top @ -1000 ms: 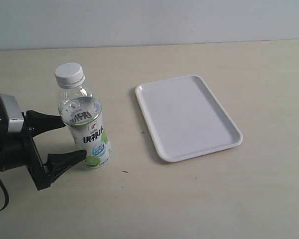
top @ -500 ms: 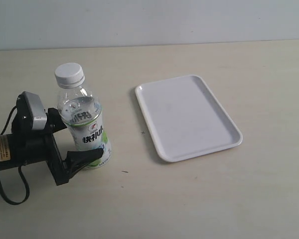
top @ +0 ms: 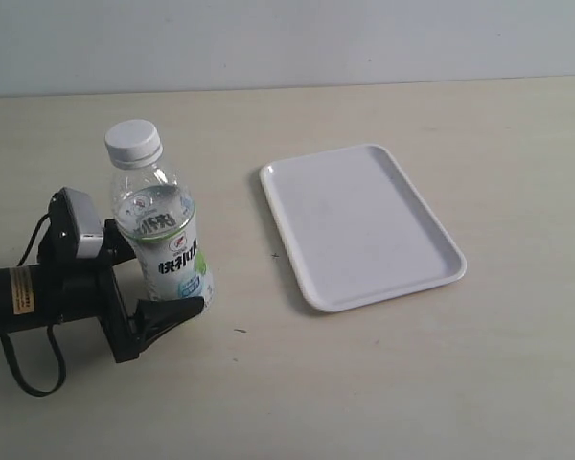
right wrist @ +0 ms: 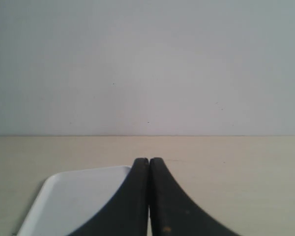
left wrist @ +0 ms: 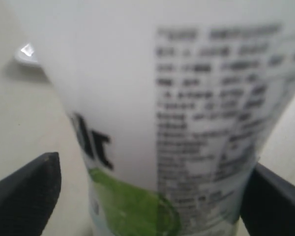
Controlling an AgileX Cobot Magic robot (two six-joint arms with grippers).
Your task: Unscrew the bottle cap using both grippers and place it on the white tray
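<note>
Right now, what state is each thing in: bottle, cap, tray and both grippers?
bottle: upright on the table, between the left gripper's fingers.
bottle cap: on the bottle's neck, nothing touching it.
white tray: flat on the table, nothing on it.
left gripper: open, straddling the bottle's lower body, with a gap showing on one side.
right gripper: shut, holding nothing.

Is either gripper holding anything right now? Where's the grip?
Nothing yet. The left gripper is open, straddling the bottle at its labelled lower body, with a gap showing beside one finger. The right gripper is shut and empty.
</note>
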